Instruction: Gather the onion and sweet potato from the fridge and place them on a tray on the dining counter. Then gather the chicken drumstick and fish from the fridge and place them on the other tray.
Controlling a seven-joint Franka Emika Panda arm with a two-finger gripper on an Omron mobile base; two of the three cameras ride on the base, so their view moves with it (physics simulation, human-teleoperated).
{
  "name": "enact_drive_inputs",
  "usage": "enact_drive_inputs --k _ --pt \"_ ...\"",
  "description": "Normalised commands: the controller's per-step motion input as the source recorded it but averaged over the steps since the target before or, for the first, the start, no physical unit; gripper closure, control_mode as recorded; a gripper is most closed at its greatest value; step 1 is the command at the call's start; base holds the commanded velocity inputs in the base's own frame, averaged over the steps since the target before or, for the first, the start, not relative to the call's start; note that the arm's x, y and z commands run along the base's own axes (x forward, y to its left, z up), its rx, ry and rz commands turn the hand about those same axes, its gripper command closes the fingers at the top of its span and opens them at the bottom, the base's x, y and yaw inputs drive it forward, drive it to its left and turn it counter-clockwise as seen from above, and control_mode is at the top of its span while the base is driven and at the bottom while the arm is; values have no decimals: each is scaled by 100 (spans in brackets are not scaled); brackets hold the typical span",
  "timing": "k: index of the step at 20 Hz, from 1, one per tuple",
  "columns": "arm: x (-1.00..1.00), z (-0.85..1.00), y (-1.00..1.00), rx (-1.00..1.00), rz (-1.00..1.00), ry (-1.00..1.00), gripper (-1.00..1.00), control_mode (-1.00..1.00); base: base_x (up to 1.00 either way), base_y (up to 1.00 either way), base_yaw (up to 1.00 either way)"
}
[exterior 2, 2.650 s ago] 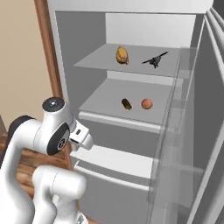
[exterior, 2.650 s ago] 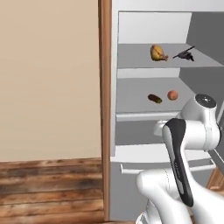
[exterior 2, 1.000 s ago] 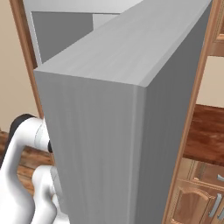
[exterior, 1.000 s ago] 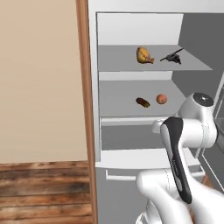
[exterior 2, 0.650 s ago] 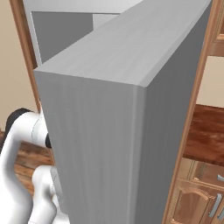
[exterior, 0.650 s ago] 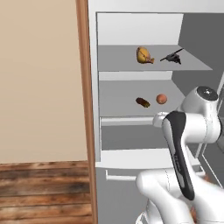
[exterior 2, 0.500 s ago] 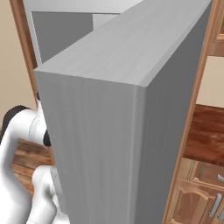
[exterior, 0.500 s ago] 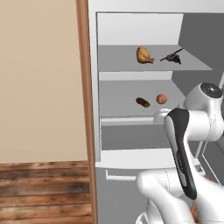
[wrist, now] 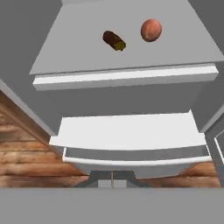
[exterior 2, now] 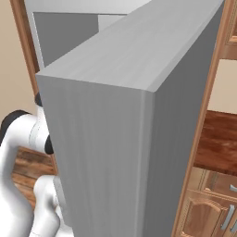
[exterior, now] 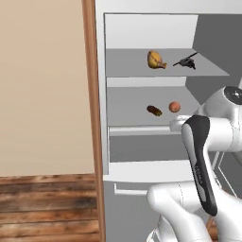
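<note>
While the fridge point(exterior: 142, 28) stands with its door swung open, its white interior and grey shelves face the arm in the left base view. The onion point(exterior: 174, 107) rests on the middle shelf point(exterior: 127, 113), and the sweet potato point(exterior: 154, 110) lies just beside it to the left, the two apart and not touching. On the shelf above, a chicken drumstick point(exterior: 156, 60) sits next to a dark fish point(exterior: 186, 61). In the hand view the gripper point(wrist: 112, 180) shows at the bottom edge with its fingertips pressed together, fully closed and holding nothing; it points at the fridge's lower shelves, with the onion point(wrist: 151, 30) and sweet potato point(wrist: 114, 40) further up on their shelf. In the right base view the brushed-silver fridge door point(exterior 2: 134, 115) fills the foreground, with wooden cabinets point(exterior 2: 208, 203) at the right.
</note>
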Motion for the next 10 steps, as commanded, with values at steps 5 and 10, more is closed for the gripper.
enact_drive_inputs --k 5,10 --pt "11 0 0 -13 4 0 100 -100 0 0 0" --pt "3 8 -5 3 0 -8 100 -100 0 0 0"
